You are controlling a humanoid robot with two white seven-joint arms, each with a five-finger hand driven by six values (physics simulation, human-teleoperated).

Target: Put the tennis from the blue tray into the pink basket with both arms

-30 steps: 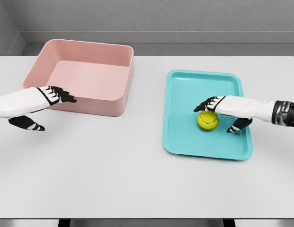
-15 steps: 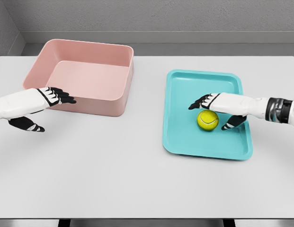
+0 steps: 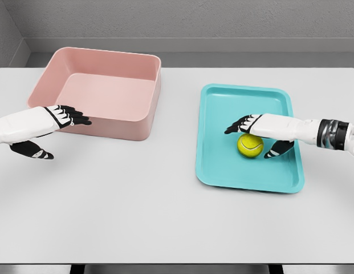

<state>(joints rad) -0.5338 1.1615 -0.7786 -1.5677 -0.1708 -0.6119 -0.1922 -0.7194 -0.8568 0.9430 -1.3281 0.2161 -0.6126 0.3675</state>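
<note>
A yellow tennis ball (image 3: 250, 146) lies in the blue tray (image 3: 222, 165) on the right half of the table. My right hand (image 3: 253, 137) hovers over the ball with its fingers spread above it and the thumb (image 3: 277, 150) low on the ball's right side, not closed on it. The pink basket (image 3: 139, 123) stands at the back left. In front of the basket's near left corner, my left hand (image 3: 57, 128) is open with its fingers pointing right and holds nothing.
Both containers sit on a white table (image 3: 137, 205) that ends at the picture's lower edge. A grey wall runs behind the table.
My right hand has reached further left over the ball, its fingertips now past the ball's top. The ball, tray, basket and left hand have stayed in place.
</note>
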